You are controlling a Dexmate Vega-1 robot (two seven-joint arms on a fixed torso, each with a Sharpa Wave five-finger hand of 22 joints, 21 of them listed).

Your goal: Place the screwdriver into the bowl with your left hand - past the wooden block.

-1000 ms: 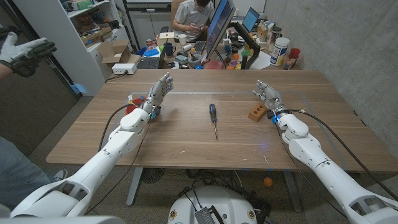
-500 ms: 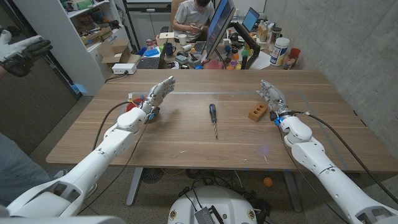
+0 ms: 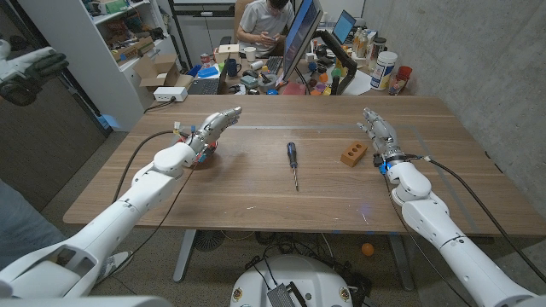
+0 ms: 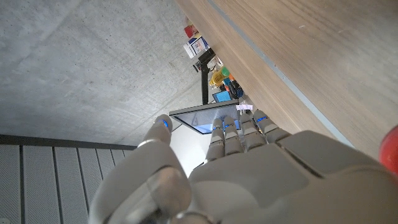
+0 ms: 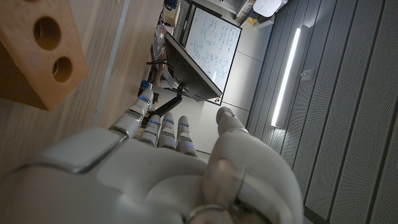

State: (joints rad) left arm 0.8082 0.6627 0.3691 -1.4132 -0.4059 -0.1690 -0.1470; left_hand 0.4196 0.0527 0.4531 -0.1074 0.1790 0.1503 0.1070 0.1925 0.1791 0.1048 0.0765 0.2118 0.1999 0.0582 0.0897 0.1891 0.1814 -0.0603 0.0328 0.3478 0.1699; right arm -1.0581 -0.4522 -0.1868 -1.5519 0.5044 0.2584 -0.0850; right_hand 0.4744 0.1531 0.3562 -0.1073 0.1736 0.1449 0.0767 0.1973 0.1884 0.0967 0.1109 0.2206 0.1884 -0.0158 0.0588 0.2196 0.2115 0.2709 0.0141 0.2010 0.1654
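Reaching out over the brown wooden table, the robot's white and grey left hand has swung a little to the right, toward the middle, in the last second. Its fingers are stretched out flat and apart, and it holds nothing. The hand hangs above a small red bowl, which peeks out just under the wrist on the left side of the table.

The blue-handled screwdriver with the thin metal shaft lies flat in the middle of the table and has not moved. It is well apart from the left hand, to the right of it. The small orange wooden block with three round holes sits further right, near the right hand. That hand has drifted a bit to the right and its fingers are open with nothing in them.

I think the left hand is just starting its trip to the screwdriver. Nothing has been picked up yet, so the job is near its beginning. The hand likely needs to go further right and lower down before it can grab the handle
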